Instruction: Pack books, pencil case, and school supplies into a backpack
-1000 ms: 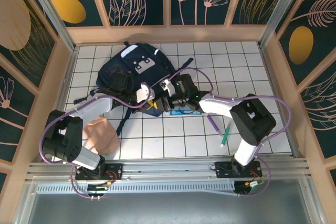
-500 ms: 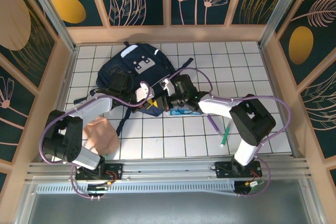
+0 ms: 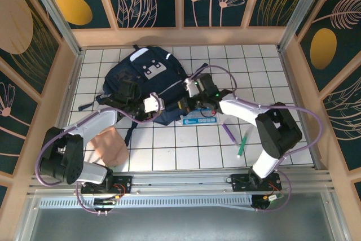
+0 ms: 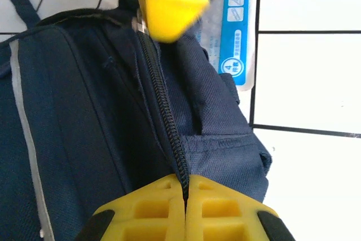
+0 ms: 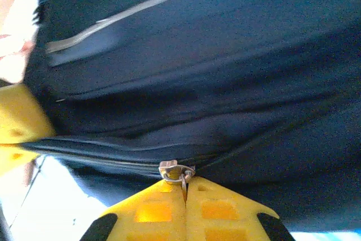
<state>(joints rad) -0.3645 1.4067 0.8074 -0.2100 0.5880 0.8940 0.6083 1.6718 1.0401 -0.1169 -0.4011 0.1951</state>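
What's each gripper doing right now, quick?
Left gripper: closed, pinching the backpack along its zipper.
Right gripper: closed on the zipper pull.

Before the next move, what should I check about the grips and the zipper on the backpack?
1. Right gripper shut on the zipper pull: ok.
2. Left gripper shut on the backpack at the zipper line: ok.
3. Zipper open for packing: not ok, teeth look closed.
4. Purple pen and green pen packed: not ok, both lie on the tiles.
5. Blue-and-white packet free of the backpack: cannot tell, fabric hides its edge.
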